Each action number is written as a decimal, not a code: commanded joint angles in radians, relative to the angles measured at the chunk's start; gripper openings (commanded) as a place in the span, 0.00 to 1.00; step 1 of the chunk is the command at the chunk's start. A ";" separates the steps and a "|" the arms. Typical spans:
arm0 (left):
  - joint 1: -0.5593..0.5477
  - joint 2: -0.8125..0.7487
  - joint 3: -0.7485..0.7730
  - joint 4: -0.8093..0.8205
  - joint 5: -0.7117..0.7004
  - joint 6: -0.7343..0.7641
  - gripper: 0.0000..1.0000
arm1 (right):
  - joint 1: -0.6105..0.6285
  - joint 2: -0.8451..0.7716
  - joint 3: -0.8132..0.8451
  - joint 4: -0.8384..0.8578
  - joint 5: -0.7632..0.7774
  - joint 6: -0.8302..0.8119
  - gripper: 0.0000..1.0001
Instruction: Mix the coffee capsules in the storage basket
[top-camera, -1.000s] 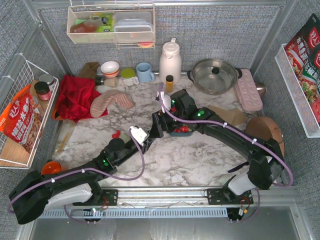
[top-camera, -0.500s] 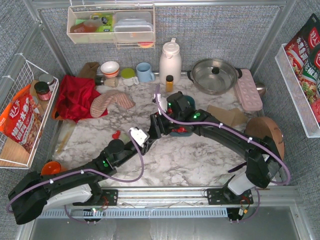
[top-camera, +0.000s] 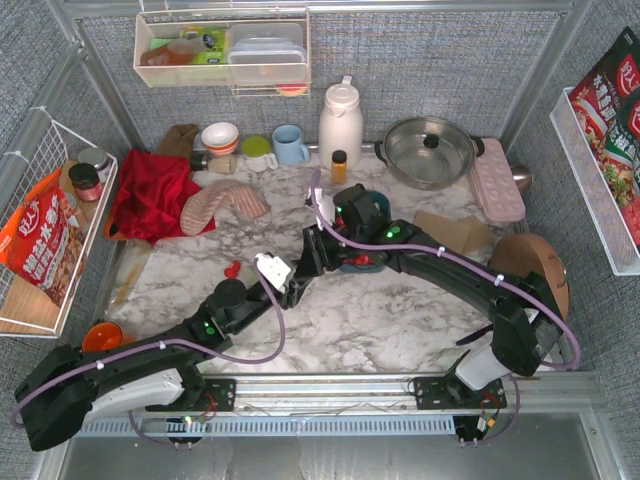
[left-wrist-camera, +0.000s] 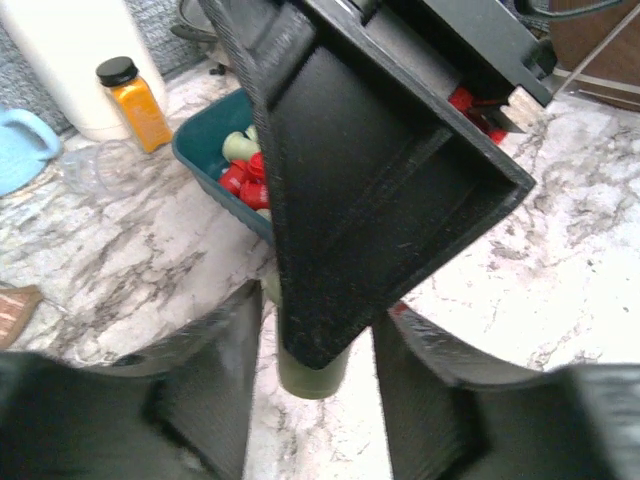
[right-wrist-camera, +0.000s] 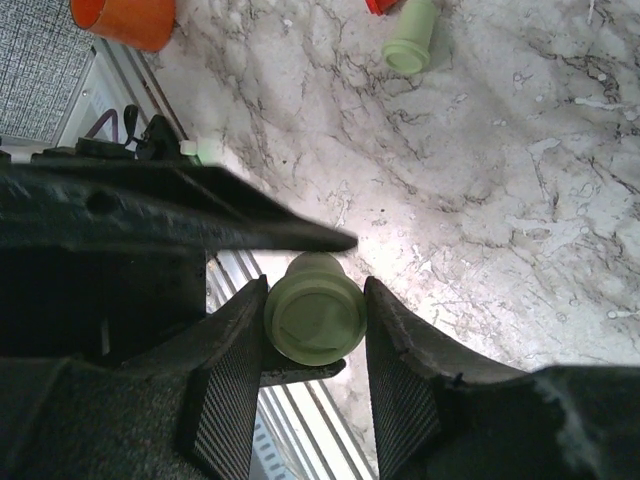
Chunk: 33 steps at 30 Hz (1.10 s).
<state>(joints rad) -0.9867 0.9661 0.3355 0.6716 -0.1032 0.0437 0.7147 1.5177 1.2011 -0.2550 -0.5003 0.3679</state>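
Note:
The teal storage basket (top-camera: 352, 266) sits mid-table, mostly hidden under my right arm. In the left wrist view its wall (left-wrist-camera: 200, 140) shows, with red and mint-green coffee capsules (left-wrist-camera: 245, 178) inside. My right gripper (right-wrist-camera: 314, 330) is shut on one mint-green capsule (right-wrist-camera: 313, 316) and holds it above the marble just left of the basket. My left gripper (left-wrist-camera: 315, 345) is open, with a finger on either side of that same capsule (left-wrist-camera: 312, 375) and small gaps showing. The two grippers meet in the top view: the right one (top-camera: 306, 260) and the left one (top-camera: 293, 288). A loose green capsule (right-wrist-camera: 410, 45) lies on the marble.
A loose red capsule (top-camera: 232, 268) lies left of the grippers. An orange cup (top-camera: 100, 335) stands by the left arm. A red cloth (top-camera: 150, 190), blue mug (top-camera: 290, 143), white jug (top-camera: 340, 120), small orange bottle (left-wrist-camera: 135, 100) and steel pot (top-camera: 430, 150) line the back.
My right gripper has shifted a little left, over the marble just left of the basket. My left gripper has edged slightly up towards it. The green capsule stays between the two.

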 joint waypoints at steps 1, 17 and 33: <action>0.002 -0.026 -0.002 0.039 -0.063 -0.019 0.63 | 0.001 -0.009 -0.011 -0.015 0.011 0.016 0.31; 0.002 -0.288 -0.081 -0.293 -0.419 -0.290 0.99 | -0.101 -0.013 0.028 -0.116 0.735 -0.218 0.22; 0.006 -0.213 -0.043 -0.461 -0.569 -0.438 0.99 | -0.254 0.331 0.133 0.124 0.972 -0.406 0.25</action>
<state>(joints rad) -0.9829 0.7208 0.2611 0.2626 -0.6258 -0.3473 0.4767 1.7748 1.2839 -0.2386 0.4320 0.0124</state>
